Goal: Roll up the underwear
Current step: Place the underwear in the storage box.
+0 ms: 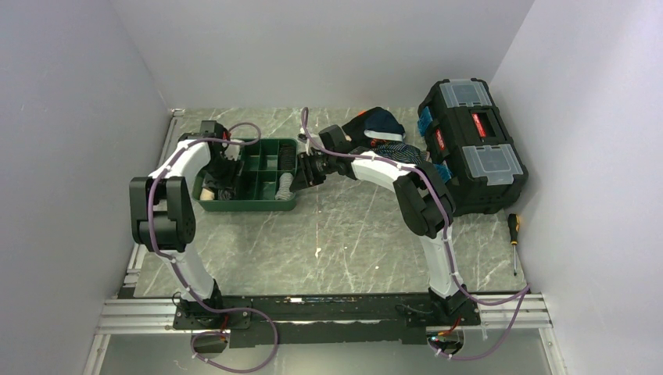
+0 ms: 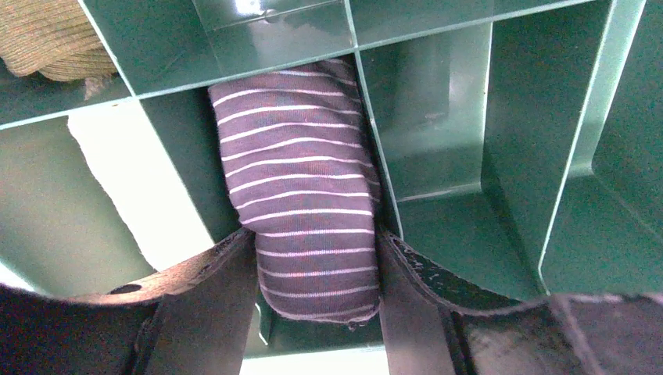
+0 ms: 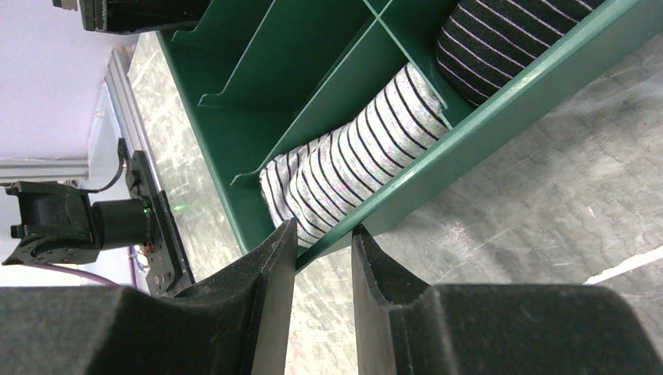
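The underwear (image 3: 352, 160) is pale grey-white with fine dark pinstripes; the other roll (image 2: 305, 195) looks dark purple or navy, white-striped. The tray (image 3: 500, 117) is green, the surface (image 3: 547, 226) grey marbled, the toolbox (image 1: 473, 148) black.

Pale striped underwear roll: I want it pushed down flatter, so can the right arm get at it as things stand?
Probably yes. The right gripper, jaws mostly closed, sits just outside the green tray, by one end of the underwear roll; only the tray's wall lies between.

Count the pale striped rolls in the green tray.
1. The rolled pale striped underwear lies in the green tray's corner compartment, just beyond the right gripper. Other compartments are partly hidden.
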{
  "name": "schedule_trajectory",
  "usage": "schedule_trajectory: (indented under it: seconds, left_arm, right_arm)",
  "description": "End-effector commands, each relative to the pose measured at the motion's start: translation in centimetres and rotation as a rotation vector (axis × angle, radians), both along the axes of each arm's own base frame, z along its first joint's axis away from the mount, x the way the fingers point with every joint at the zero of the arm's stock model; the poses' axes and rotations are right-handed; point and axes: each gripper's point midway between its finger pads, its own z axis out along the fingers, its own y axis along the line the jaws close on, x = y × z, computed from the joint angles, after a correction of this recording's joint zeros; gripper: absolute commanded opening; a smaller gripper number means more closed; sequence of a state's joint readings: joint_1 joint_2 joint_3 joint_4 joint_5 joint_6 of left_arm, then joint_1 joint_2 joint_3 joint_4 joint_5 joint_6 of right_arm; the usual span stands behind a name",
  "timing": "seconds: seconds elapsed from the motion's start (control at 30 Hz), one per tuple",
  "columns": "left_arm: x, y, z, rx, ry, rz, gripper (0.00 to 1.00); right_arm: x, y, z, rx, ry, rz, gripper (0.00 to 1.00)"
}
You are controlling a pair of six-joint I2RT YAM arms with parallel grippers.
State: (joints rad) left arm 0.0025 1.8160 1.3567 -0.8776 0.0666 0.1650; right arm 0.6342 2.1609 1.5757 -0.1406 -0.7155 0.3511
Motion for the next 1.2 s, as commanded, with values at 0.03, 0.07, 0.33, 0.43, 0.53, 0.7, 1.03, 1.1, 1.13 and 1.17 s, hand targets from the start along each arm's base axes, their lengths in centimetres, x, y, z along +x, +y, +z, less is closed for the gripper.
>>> schedule_trajectory:
  seconds: [0.03,0.07,0.33,0.43,0.53,0.7,1.03,1.1,1.13,1.17]
  left_arm:
    - [0.2,-1.9,2.3,-0.074,-0.051,-0.045,0.62]
    - [0.2,-1.8,2.5,-0.072,-0.055,-0.046,0.63]
    - [-0.7,-1.5,2.7,-0.061,-0.064,-0.042,0.65]
    - [-0.7,-1.5,3.2,-0.061,-0.086,-0.042,0.66]
    - [-0.4,-1.5,4.1,-0.062,-0.12,-0.039,0.65]
    - [0.0,-1.5,5.0,-0.061,-0.155,-0.038,0.64]
    - [-0.7,-2.5,4.8,-0.116,-0.149,-0.059,0.55]
    - [-1.1,-2.9,4.3,-0.14,-0.132,-0.059,0.54]
    - [-1.3,-3.0,4.1,-0.146,-0.124,-0.059,0.54]
    - [-1.4,-3.1,3.8,-0.152,-0.115,-0.057,0.54]
  right_arm:
    - [0.2,1.4,0.0,0.016,-0.082,0.037,0.31]
    - [0.2,1.3,0.1,0.016,-0.083,0.036,0.31]
    - [0.3,1.3,0.0,0.016,-0.08,0.035,0.31]
    - [0.2,1.4,0.0,0.016,-0.081,0.037,0.31]
    - [0.2,1.4,0.0,0.018,-0.081,0.038,0.31]
    - [0.2,1.4,0.0,0.018,-0.082,0.038,0.31]
    - [0.6,1.3,0.8,0.015,-0.117,0.041,0.32]
    - [0.7,1.2,1.3,0.017,-0.127,0.039,0.33]
    - [0.8,1.1,1.5,0.017,-0.132,0.039,0.34]
    - [0.8,1.1,1.6,0.016,-0.137,0.039,0.34]
